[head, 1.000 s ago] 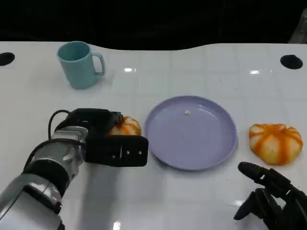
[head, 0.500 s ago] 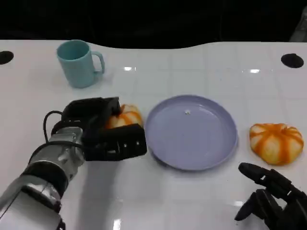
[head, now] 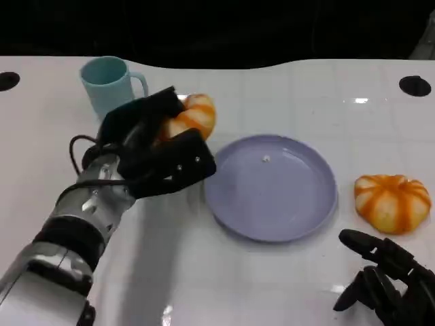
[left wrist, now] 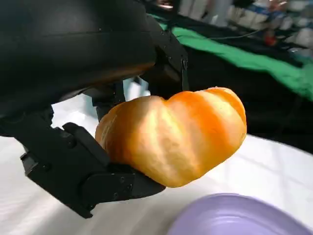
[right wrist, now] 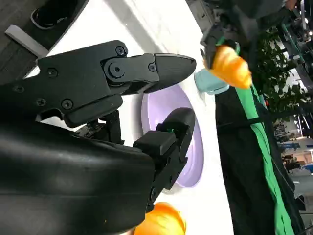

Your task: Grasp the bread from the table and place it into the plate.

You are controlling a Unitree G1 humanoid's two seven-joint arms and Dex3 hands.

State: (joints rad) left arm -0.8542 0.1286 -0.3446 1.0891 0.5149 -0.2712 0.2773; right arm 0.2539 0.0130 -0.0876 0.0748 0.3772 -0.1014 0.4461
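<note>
The round orange-and-cream striped bread roll (head: pixel 190 117) is up off the white table (head: pixel 272 285), held in your black left hand (head: pixel 153 153). It hangs just to the left of the round lilac plate (head: pixel 272 187), near the plate's far-left rim, with the light blue mug (head: pixel 109 87) behind it on the far left.

This bread looks light and soft, so it will squash if you squeeze hard. Its crust looks dry, not slippery. The best hold is around its sides, where it is widest, and that is about where you have it.

In the left wrist view your fingers (left wrist: pixel 93 176) curl under the roll and more of the hand presses it from above, so it sits snug between them. The fingers are closed just as far as the bread lets them.

Your black right hand (head: pixel 384 285) waits low at the near right of the table. Its fingers are a little apart and hold nothing. A second striped orange roll (head: pixel 392 202) lies on the table just beyond it, to the right of the plate.
</note>
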